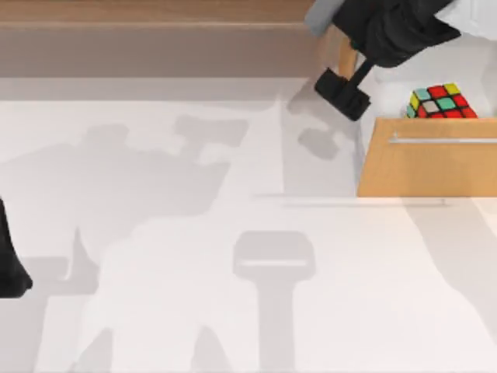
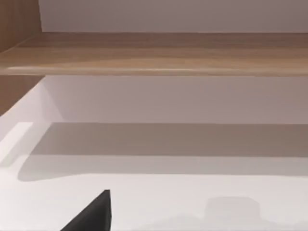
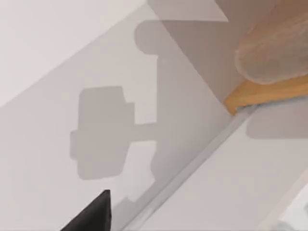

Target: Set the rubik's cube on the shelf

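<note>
- Rubik's cube [image 1: 441, 102], the small puzzle block with black grid lines and red, green, yellow and white stickers, sits near the far right corner of the white worktop [image 1: 233, 311], just behind the front panel of the orange-tan wooden drawer [image 1: 427, 167] with its thin silver handle [image 1: 443, 141]; whether it rests in the drawer or behind it, we cannot tell
- Our right gripper [image 1: 342, 93] hangs just to the cube's left, beside the drawer's left edge and apart from the cube; it holds nothing, and how far its fingers are parted we cannot tell from above
- Risk one: closing in from the side, we judge the fingers could knock the cube against the drawer wall and tilt or push it instead of straddling it
- Risk two: the drawer panel and the upright wooden side post [image 1: 347, 54] crowd the approach, so the arm could clip either on the way in or on the lift
- Risk three: the long light-brown wooden shelf [image 1: 155, 11] runs along the far edge, raised above the worktop in the left wrist view; a carry that is too low would strike its front lip
- Our left gripper [image 1: 12, 272] is parked at the left edge, fingers unreadable
</note>
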`<state>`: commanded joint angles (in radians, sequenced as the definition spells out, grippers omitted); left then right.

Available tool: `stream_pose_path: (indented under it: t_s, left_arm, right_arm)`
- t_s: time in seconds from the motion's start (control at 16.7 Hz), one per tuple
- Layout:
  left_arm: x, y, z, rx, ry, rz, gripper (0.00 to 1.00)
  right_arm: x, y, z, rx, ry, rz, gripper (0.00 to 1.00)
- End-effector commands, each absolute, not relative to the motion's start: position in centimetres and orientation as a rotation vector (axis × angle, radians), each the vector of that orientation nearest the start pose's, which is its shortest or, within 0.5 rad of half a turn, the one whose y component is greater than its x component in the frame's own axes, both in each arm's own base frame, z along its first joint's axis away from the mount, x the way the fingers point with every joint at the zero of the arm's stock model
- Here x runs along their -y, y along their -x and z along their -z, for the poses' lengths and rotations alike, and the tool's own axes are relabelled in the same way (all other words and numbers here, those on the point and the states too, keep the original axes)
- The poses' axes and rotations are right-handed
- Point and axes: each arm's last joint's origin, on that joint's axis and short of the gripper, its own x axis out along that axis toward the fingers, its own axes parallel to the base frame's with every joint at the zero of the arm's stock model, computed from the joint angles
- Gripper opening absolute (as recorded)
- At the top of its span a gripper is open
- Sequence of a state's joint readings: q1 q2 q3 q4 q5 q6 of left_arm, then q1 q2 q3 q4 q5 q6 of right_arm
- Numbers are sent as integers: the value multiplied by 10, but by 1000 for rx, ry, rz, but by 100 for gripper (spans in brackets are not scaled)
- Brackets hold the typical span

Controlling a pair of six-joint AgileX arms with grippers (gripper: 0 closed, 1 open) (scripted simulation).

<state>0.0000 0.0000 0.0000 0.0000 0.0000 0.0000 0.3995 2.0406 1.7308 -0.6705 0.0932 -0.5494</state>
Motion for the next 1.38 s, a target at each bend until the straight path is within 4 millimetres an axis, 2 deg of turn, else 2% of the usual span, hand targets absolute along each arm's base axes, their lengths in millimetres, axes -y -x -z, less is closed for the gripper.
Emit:
stream_pose_path:
  t_s: [0.3, 0.54, 0.72, 1.2, 1.38]
  left_arm:
    - [1, -106, -160, 0, 0, 0, 100]
    - [1, -106, -160, 0, 0, 0, 100]
    - [1, -106, -160, 0, 0, 0, 100]
    - [1, -106, -160, 0, 0, 0, 100]
    - [1, -106, -160, 0, 0, 0, 100]
  right_arm:
    - [-125, -451, -257, -1161, 467, -395, 100]
    - [-87, -469, -248, -1348, 283, -272, 100]
    - [-70, -477, -235, -1441, 199, -213, 100]
    - [-68, -478, -232, -1461, 186, -204, 100]
    - [-78, -472, -242, -1462, 182, -201, 100]
